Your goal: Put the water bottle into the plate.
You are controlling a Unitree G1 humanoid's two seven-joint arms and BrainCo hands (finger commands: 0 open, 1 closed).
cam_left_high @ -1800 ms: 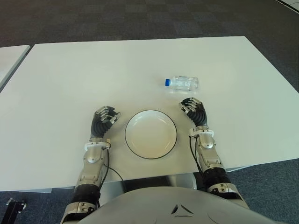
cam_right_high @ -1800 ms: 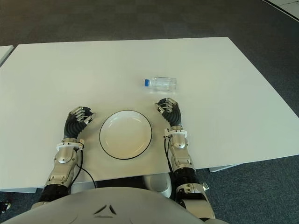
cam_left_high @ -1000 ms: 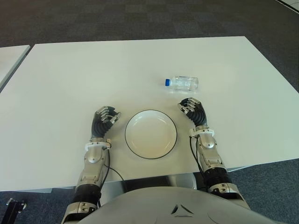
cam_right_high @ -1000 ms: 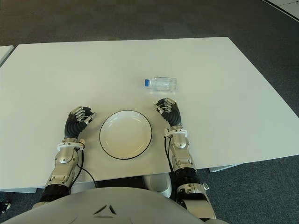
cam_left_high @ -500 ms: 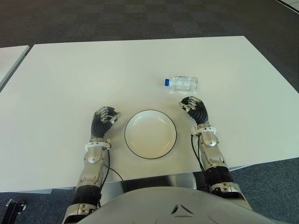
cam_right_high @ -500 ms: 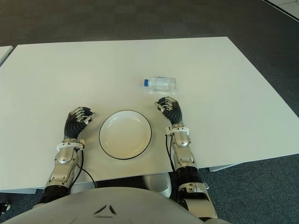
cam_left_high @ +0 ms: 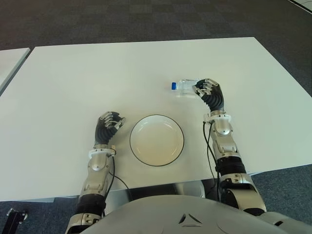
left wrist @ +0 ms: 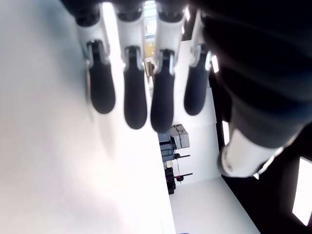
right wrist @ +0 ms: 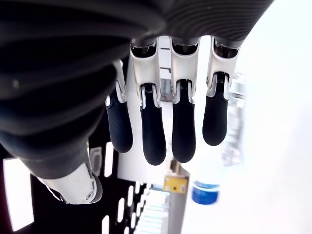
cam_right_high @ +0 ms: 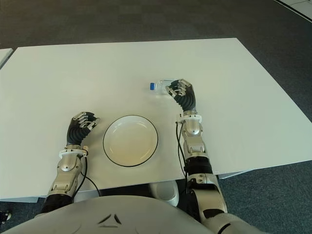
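The right hand [cam_left_high: 208,91] hovers over the water bottle [cam_left_high: 184,87], fingers [right wrist: 155,131] loosely curled, gripping nothing. The bottle lies on its side on the table [cam_left_high: 97,73], at one o'clock from the plate [cam_left_high: 156,140], blue cap pointing to nine o'clock. The left hand [cam_left_high: 107,126], relaxed, shows at the plate's nine o'clock.

The table [cam_left_high: 97,73] is plain white, and the plate [cam_left_high: 156,140] at lower centre is white with a thin black rim. The bottle [cam_left_high: 185,86] is clear with a blue cap; the floor [cam_left_high: 146,19] along the top is a dark grey checker. Both hands [cam_left_high: 108,126] [cam_left_high: 209,92] are black with silver joints.
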